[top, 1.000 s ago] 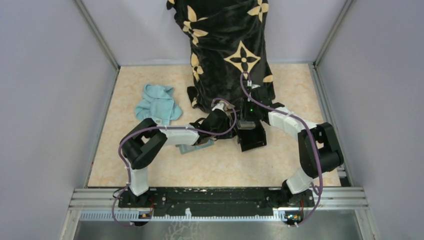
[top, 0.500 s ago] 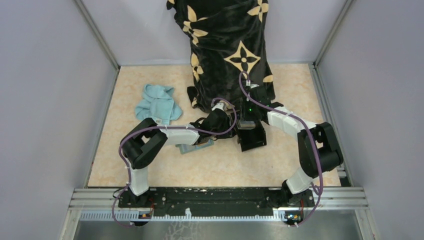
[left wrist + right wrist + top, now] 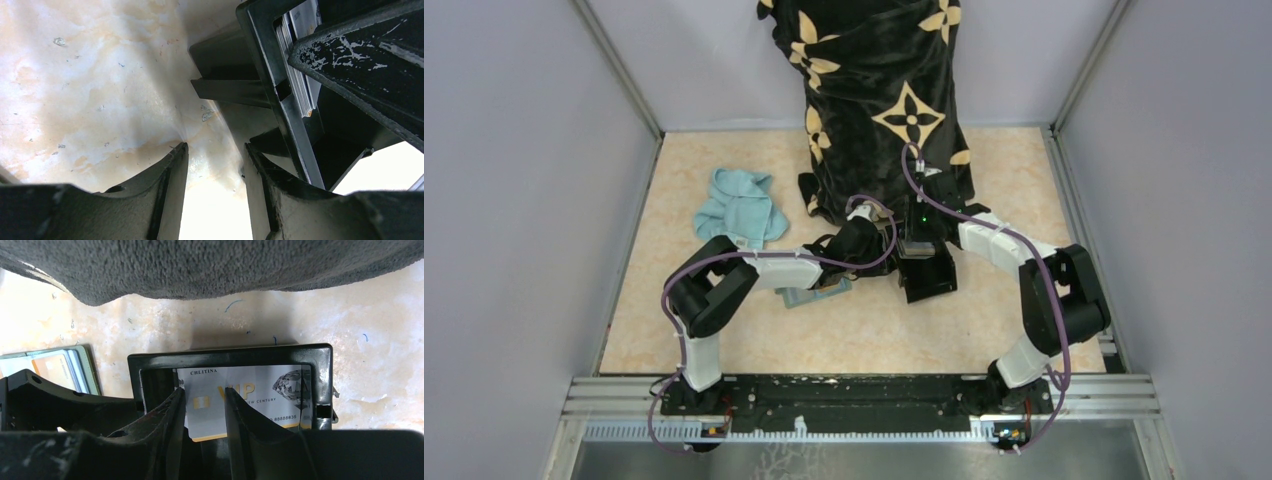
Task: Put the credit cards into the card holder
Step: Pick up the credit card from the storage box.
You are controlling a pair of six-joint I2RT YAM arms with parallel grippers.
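Your right gripper point(image 3: 204, 410) has its jaws parted by a narrow gap with nothing clamped. They're poked down into the black box point(image 3: 225, 354), right over the silvery VIP card point(image 3: 260, 390), and you can see its face through the gap. Your left gripper point(image 3: 215, 172) is released and empty too, hanging just left of the box over bare table point(image 3: 90, 90).

The left wrist view shows the box holds a whole card stack point(image 3: 296, 65), standing on edge and packed tight together. The card holder point(image 3: 86, 371) lies flat on the table left of the box, partly under the left arm in the top view. A tan-orange card point(image 3: 52, 367) is showing on it, but I can't tell if it's seated in a slot or just resting there. The dark patterned cloth point(image 3: 874, 90) hangs just behind the box.

My guess on handling is that these cards are light, stiff and slick. The faces give you nothing to grab while they're packed like that, so I'd pinch across the thickness at the exposed top edge, near the middle so the card doesn't swing. Watch for two coming up at once — they'll cling together.

The holder looks soft and light, so I'd expect it to slide or fold when a card is pushed at it. Pinning it with the left gripper seems smart.
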